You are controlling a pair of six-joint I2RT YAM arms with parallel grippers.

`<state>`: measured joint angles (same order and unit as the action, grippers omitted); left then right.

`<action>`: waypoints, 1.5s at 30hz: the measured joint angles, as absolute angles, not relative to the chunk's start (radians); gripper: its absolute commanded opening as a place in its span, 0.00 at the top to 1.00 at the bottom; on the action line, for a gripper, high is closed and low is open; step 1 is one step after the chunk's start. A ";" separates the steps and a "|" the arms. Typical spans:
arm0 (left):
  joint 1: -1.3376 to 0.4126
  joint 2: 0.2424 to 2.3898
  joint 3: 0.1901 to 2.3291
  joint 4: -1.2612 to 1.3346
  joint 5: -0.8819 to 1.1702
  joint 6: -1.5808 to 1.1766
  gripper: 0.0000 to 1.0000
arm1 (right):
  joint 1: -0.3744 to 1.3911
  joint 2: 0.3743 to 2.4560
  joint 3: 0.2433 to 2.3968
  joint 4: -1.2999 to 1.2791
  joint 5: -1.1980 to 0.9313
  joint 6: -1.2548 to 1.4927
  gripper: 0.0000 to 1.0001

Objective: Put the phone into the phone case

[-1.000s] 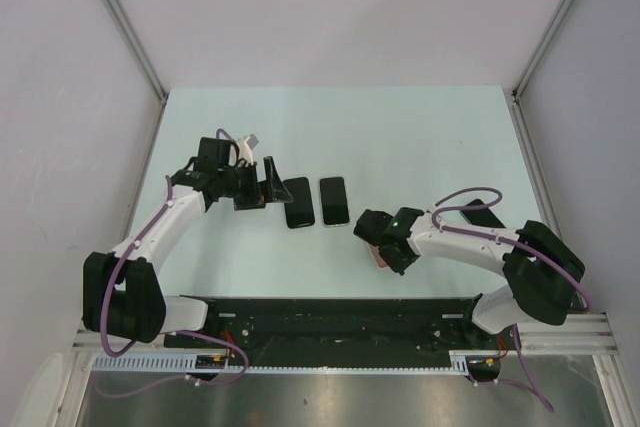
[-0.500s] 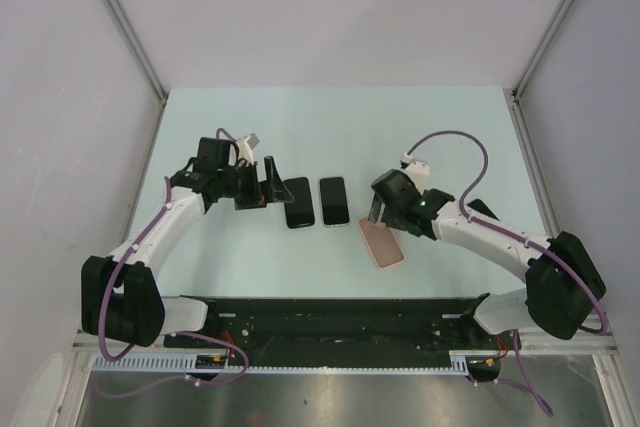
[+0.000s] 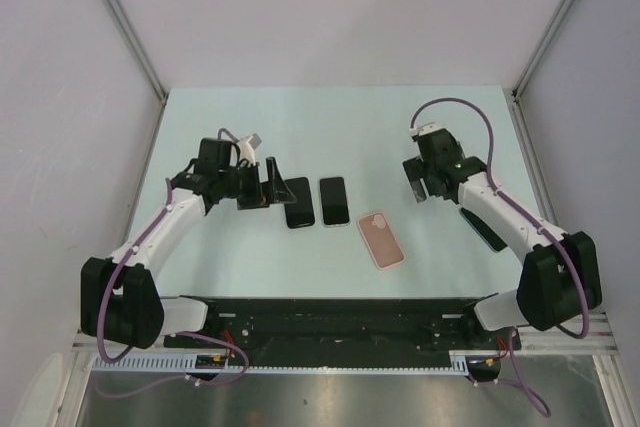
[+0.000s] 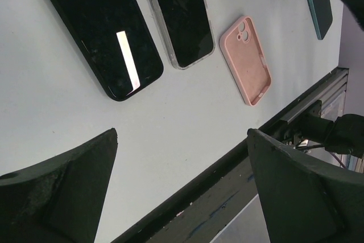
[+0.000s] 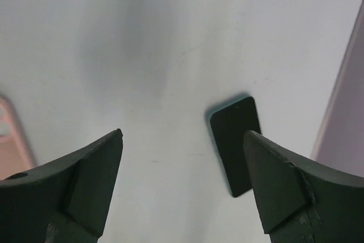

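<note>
Left end effector (image 4: 182, 132) gaping, empty; right end effector (image 5: 182, 134) too, probably airborne.

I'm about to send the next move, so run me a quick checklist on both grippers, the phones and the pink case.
1. Left gripper open and empty: ok.
2. Right gripper open, empty, clear of the pink case: ok.
3. Pink case flat, cavity up, nothing on it: ok.
4. Black phone flat near the left gripper, ungrasped: ok.
5. Gap between black phone and second phone: ok, narrow.
6. Which phone fits the pink case: cannot tell.
</note>
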<state>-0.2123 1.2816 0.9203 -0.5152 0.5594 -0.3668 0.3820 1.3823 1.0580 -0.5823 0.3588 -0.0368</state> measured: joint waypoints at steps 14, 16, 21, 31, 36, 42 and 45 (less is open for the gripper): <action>-0.227 1.275 0.910 -0.490 0.577 -0.368 0.01 | 0.081 1.535 1.068 -0.745 0.199 -0.463 0.07; -0.227 1.275 0.910 -0.488 0.576 -0.368 0.00 | 0.064 1.556 1.081 -0.762 0.167 -0.485 0.08; -0.227 1.276 0.910 -0.488 0.577 -0.368 0.01 | 0.025 1.647 1.133 -0.809 0.141 -0.526 0.09; -0.227 1.289 0.910 -0.488 0.580 -0.368 0.01 | -0.027 1.801 1.243 -0.851 0.130 -0.564 0.09; -0.227 1.297 0.910 -0.487 0.580 -0.368 0.01 | -0.042 1.855 1.276 -0.875 0.097 -0.588 0.09; -0.227 1.314 0.910 -0.487 0.580 -0.368 0.01 | -0.067 1.885 1.300 -0.877 0.060 -0.607 0.09; -0.227 1.316 0.910 -0.487 0.580 -0.368 0.02 | -0.074 1.914 1.308 -0.877 0.053 -0.615 0.10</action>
<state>-0.2272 1.3155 0.9104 -0.4873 0.5800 -0.3683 -0.0738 1.9137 1.3075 -0.8772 0.0528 -0.6147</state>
